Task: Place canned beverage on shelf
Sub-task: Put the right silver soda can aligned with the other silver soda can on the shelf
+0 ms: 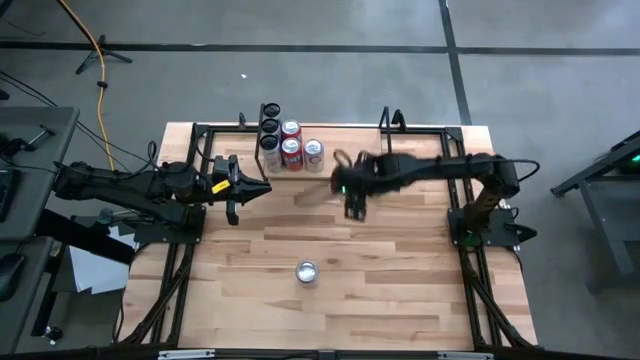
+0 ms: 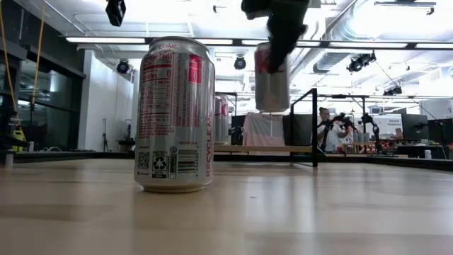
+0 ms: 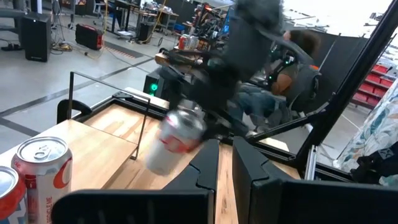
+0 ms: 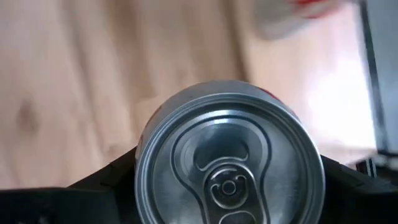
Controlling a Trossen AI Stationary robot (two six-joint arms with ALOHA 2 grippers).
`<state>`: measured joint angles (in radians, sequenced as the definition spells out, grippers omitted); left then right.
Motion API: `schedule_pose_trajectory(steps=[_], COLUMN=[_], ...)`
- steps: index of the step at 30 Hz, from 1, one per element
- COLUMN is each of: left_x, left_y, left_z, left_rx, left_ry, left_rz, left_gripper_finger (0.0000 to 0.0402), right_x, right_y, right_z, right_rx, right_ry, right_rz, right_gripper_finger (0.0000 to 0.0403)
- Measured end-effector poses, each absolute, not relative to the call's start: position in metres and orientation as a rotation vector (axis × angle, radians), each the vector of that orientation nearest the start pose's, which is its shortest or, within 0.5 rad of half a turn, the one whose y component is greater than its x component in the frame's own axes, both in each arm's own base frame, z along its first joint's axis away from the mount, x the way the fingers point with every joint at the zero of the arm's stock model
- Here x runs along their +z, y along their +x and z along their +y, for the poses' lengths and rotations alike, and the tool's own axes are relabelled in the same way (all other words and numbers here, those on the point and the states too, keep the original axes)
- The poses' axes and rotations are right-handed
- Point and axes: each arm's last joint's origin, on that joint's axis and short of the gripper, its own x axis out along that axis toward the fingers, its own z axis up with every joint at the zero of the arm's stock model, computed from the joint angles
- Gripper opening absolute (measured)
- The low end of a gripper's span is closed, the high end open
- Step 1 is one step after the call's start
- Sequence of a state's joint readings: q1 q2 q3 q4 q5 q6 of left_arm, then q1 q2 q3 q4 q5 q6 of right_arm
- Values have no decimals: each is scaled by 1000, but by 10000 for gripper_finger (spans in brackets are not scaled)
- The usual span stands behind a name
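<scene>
cans (image 1: 291, 147) on shelf (image 1: 344, 151) at table's (image 1: 400, 280) rear, lone can (image 1: 306, 271) at front, lifted can (image 2: 272, 76) in front of the shelf

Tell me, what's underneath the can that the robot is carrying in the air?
Under the carried can, held between the right gripper's fingers, lies pale wooden planking, blurred. The can's own top covers whatever sits straight below it, so that spot can't be seen.

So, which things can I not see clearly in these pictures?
- Right gripper, high view: motion blur hides the held can and fingers.
- Shelf, low view: the front can covers part of it.
- Shelf cans, high view: labels too small to read.
- Held can's side, right wrist view: only the lid shows.
</scene>
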<state>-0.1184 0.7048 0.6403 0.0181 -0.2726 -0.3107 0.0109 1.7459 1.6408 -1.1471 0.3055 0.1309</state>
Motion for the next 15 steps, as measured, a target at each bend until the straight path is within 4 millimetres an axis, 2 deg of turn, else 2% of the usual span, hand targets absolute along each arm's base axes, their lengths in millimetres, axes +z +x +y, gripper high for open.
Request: schedule_pose_trajectory(steps=[4, 8, 15], left_x=[313, 311, 308], left_y=[163, 162, 163], left_z=[-11, -11, -11], left_rx=[161, 165, 190], left_ry=[-300, -296, -317], left_rz=[29, 54, 71], left_gripper_finger=[3, 3, 3], right_x=[320, 330, 315], right_y=[345, 339, 329], right_z=[-49, -94, -166], right_rx=[-507, -576, -621], right_ry=[92, 253, 292], right_rz=[1161, 1107, 1126], right_gripper_finger=[286, 286, 286])
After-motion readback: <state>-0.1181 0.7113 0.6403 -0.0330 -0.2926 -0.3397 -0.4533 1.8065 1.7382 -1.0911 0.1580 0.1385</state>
